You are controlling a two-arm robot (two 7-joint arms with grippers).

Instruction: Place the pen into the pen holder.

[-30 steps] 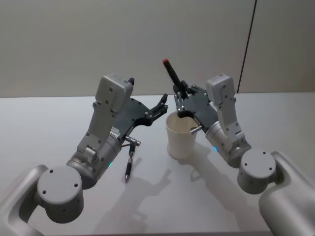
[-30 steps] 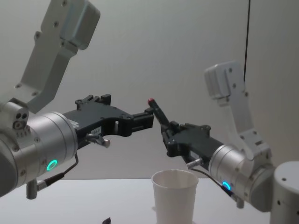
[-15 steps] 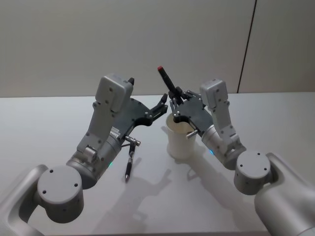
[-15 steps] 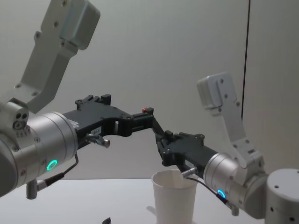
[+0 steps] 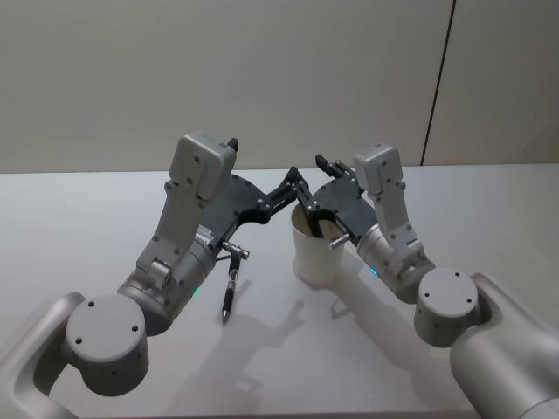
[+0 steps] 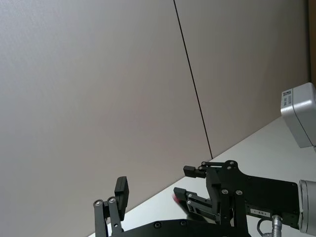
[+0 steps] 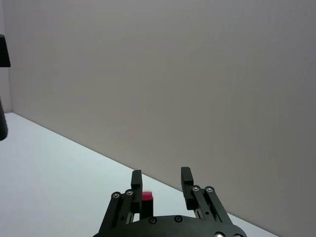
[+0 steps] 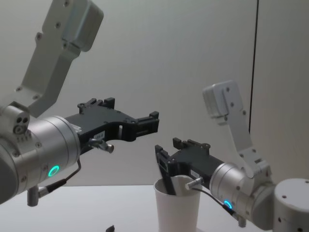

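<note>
1. White paper pen holder point(image 5: 316, 257) stands upright on the table point(image 5: 87, 218), directly below the right gripper point(image 7: 161, 181).
2. Pen point(image 8: 167, 182) leans inside the holder, red end up. The red end sits just beside one finger of the right gripper, whose jaws stand apart and are not pinching it.
3. Left gripper point(image 8: 151, 122) hovers higher than the right gripper and to its left, fingers spread, holding nothing.
</note>
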